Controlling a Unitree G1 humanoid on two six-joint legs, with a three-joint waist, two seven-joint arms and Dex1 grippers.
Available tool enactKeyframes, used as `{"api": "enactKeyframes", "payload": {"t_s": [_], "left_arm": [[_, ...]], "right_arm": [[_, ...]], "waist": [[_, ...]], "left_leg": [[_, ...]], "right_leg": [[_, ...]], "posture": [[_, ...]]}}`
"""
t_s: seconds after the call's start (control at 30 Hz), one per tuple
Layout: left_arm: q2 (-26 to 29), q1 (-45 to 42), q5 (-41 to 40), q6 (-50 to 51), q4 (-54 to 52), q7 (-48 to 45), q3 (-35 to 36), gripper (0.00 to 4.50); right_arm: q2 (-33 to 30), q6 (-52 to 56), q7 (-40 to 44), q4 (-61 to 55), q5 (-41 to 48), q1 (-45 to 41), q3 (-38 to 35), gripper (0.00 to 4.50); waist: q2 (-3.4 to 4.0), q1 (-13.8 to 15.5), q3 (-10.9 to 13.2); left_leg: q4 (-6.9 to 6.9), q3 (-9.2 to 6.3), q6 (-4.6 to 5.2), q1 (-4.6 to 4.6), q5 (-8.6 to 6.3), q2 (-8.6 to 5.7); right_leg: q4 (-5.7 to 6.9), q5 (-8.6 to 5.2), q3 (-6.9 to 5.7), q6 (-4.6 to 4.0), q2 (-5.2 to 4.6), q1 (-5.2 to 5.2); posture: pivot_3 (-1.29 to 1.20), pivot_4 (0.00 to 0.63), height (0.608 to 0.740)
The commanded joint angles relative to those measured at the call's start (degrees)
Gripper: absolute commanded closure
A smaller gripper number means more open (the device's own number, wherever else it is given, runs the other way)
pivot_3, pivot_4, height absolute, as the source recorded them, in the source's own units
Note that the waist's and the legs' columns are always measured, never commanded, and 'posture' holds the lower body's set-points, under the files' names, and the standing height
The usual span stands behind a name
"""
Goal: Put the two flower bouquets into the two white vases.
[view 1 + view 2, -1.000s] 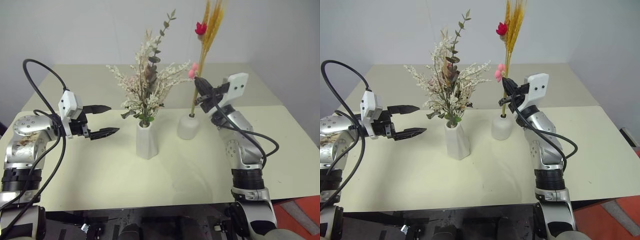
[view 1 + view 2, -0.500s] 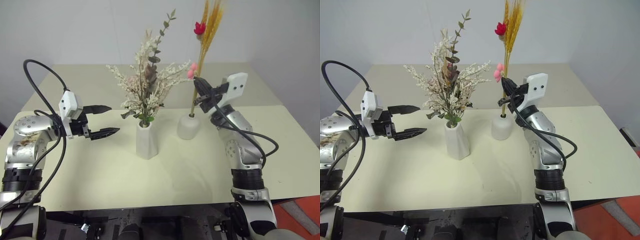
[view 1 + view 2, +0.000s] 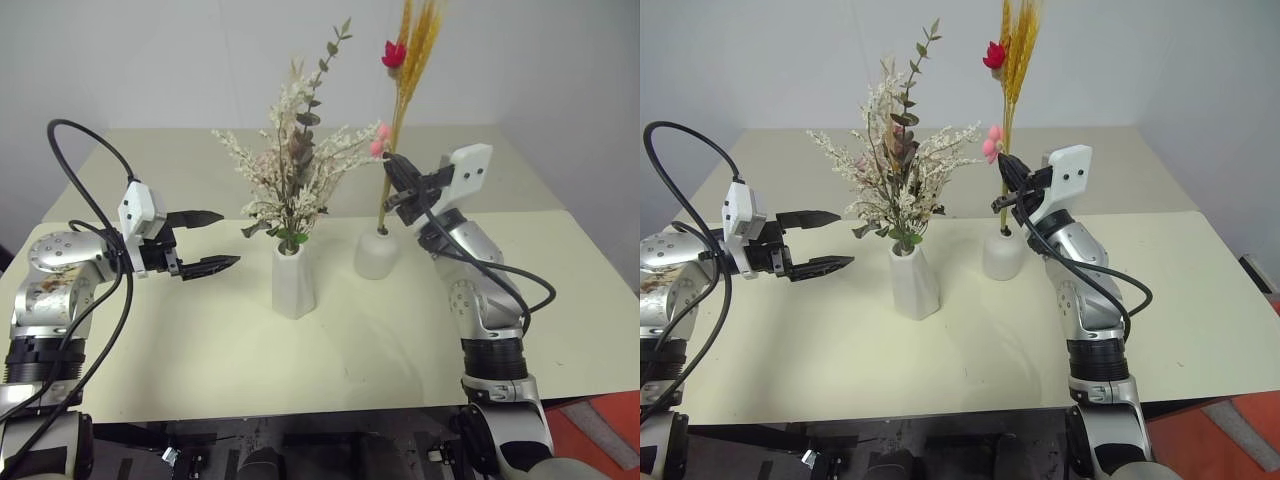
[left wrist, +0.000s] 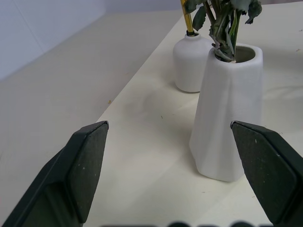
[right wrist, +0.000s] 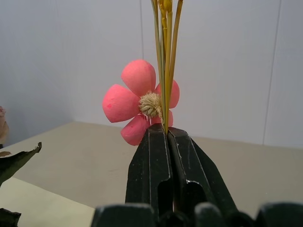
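The bushy bouquet [image 3: 295, 175] of white sprigs, pink blooms and grey-green leaves stands in the tall tapered white vase [image 3: 294, 281]. To its right sits the short round white vase [image 3: 376, 255]. The thin yellow stalk bundle [image 3: 404, 95], with a red bloom on top and pink blooms [image 5: 139, 101] lower down, has its foot in that vase's mouth. My right gripper [image 3: 390, 170] is shut on the stalks just above the vase. My left gripper [image 3: 228, 238] hangs open to the left of the tall vase [image 4: 229, 109], holding nothing.
Both vases stand mid-table on the pale yellow tabletop [image 3: 300, 370]. A second tabletop [image 3: 180, 160] adjoins it behind, up to the white wall. Black cables loop off both arms. Orange floor [image 3: 610, 430] shows past the table's right corner.
The yellow stalk bundle's top has leaned slightly to the left in the right gripper. The left arm has kept still.
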Motion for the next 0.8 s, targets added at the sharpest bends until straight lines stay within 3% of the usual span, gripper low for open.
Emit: {"api": "enactKeyframes", "payload": {"t_s": [0.03,0.13,0.23,0.6,0.8], "left_arm": [[0.34,0.14,-0.24,-1.27,-1.61,0.3,0.97,0.0],[0.42,0.24,-0.25,-1.23,-1.63,0.28,1.01,0.0],[0.45,0.19,-0.27,-1.17,-1.6,0.28,1.0,0.0],[0.4,0.1,-0.19,-1.36,-1.64,0.52,1.09,0.0],[1.06,1.32,-1.0,-0.93,-2.92,1.16,2.63,0.0]], "right_arm": [[-1.03,-0.32,-0.16,-1.97,0.15,-0.5,-1.43,4.45],[-1.45,0.32,0.0,-2.3,1.18,0.05,-2.15,4.45],[-1.92,0.85,1.34,-3.4,2.32,0.92,-2.26,3.76],[-3.13,3.13,0.88,-6.53,1.68,2.83,-1.44,0.11],[-11.33,9.38,3.9,-17.69,7.57,11.05,-7.9,0.05]], "waist": [[0.0,0.01,0.0],[0.0,0.01,0.0],[0.0,0.01,0.0],[0.0,0.02,0.0],[0.0,0.62,0.0]], "left_leg": [[0.0,0.0,0.0,0.0,0.0,0.0],[-0.01,0.0,0.0,0.0,0.0,0.0],[-0.02,0.0,0.0,0.0,0.0,0.0],[-0.04,0.0,0.0,0.0,0.0,0.0],[-0.08,-0.01,0.0,-0.07,0.0,-0.01]], "right_leg": [[0.0,0.0,0.0,0.0,0.0,0.0],[-0.01,0.0,0.0,0.0,0.0,0.0],[-0.02,0.0,0.0,0.0,0.0,0.0],[-0.02,0.0,0.0,0.0,0.0,0.0],[-0.16,0.0,-0.02,0.01,-0.02,0.0]], "posture": [[0.0,0.15,0.74],[0.0,0.15,0.74],[0.0,0.15,0.74],[0.0,0.15,0.74],[0.0,0.15,0.74]]}}
